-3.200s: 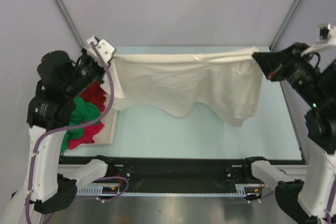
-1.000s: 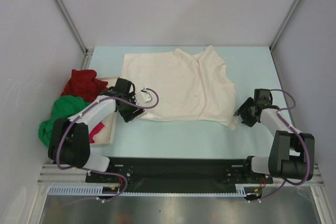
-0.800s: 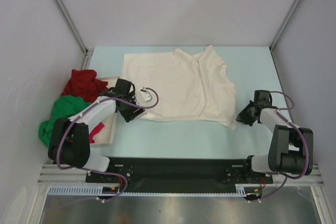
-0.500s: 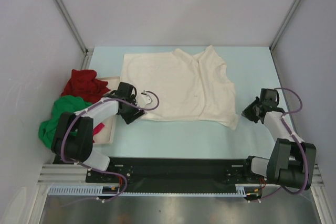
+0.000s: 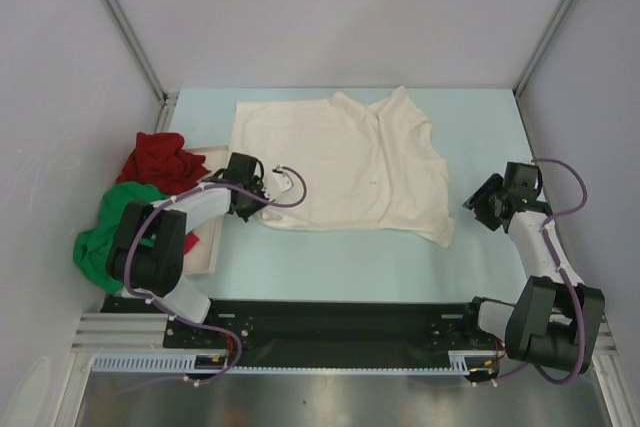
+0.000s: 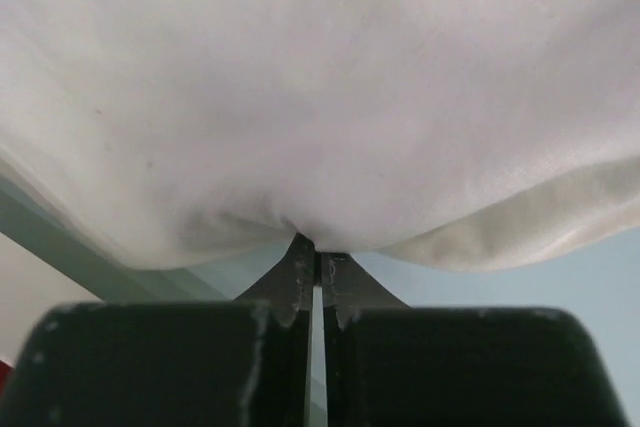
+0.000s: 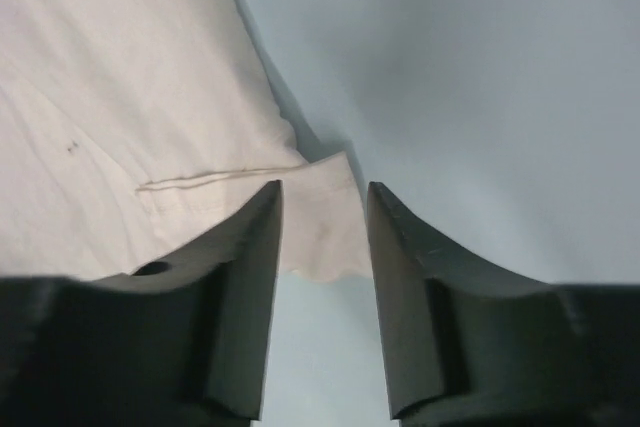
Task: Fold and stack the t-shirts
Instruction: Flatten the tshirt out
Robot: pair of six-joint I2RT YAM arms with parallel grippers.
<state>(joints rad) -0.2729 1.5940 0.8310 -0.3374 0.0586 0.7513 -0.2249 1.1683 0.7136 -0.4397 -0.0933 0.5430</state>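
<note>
1. Broadly, the cream-white short-sleeved cloth t-shirt (image 5: 340,162) lies spread flat on the pale blue table top (image 5: 500,127). Its neckline points to the right, and its near edge runs left to right.
2. Left gripper (image 6: 312,247): placed at the near-left corner of that edge. Its black fingers are pressed almost together and the cloth puckers at their tips, so it is judged to be pinching the hem.
3. Right gripper (image 7: 322,192): fingers spread, holding nothing, low over bare table just right of the shirt. The near-right corner lies ahead of the gap between the fingers, not yet within it.
4. Governing relation: the free corner lies leftward from the right gripper, along the line in which it points, and this arm is much the nearer. A short advance should seat the corner between the fingers.
5. The dark red crumpled shirt (image 5: 155,159), bright green crumpled shirt (image 5: 112,219) and magenta-pink crumpled shirt (image 5: 186,244) are heaped on and around the flat white tray (image 5: 208,247) at the left.
</note>
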